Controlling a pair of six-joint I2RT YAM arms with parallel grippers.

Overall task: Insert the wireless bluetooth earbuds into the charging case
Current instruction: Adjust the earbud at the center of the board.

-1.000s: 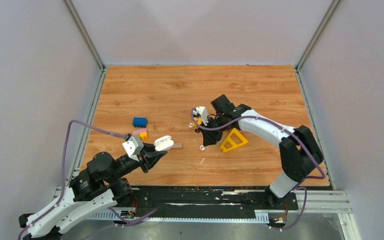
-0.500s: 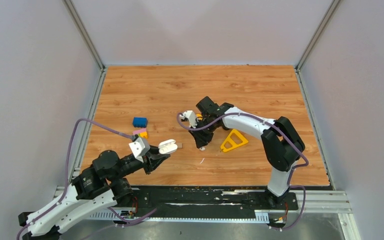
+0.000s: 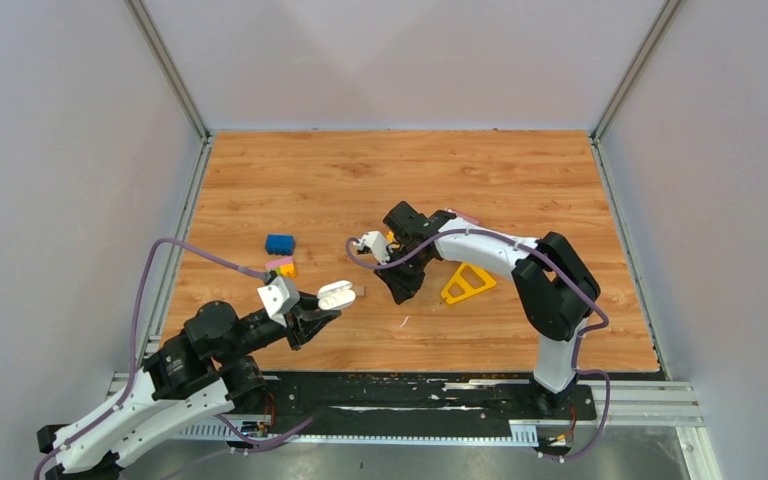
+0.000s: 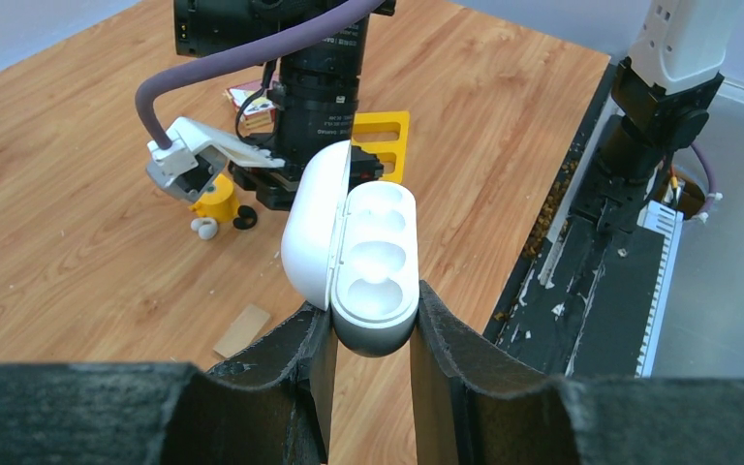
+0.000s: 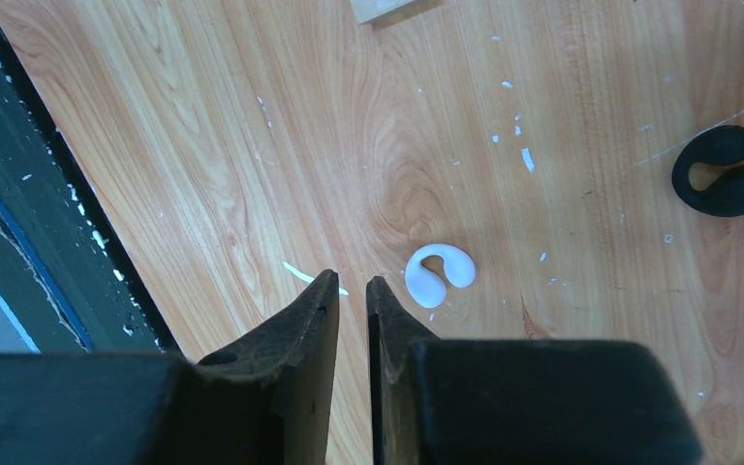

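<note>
My left gripper (image 4: pixel 373 325) is shut on the base of the white charging case (image 4: pixel 378 252), held above the table with its lid (image 4: pixel 312 228) swung open to the left and both cavities empty. The case (image 3: pixel 335 293) also shows in the top view. A white earbud (image 5: pixel 439 274) lies on the wood just right of my right gripper (image 5: pixel 352 284), outside its jaws. Those jaws stand a narrow gap apart with nothing between them. A black earbud (image 5: pixel 727 174) lies further right. In the left wrist view the white earbud (image 4: pixel 203 228) and black earbud (image 4: pixel 244 218) lie beside the right gripper (image 3: pixel 400 285).
A yellow triangle (image 3: pixel 467 282) lies right of the right gripper. A small tan block (image 3: pixel 357 292) lies near the case. A blue block (image 3: pixel 280 243) and a pink and yellow block (image 3: pixel 282 266) sit to the left. The table's black front edge (image 5: pixel 19 194) is close.
The right arm has swung left and down over the white earbud, its jaws narrowing a little. The left gripper shifted slightly right, still gripping the case.
</note>
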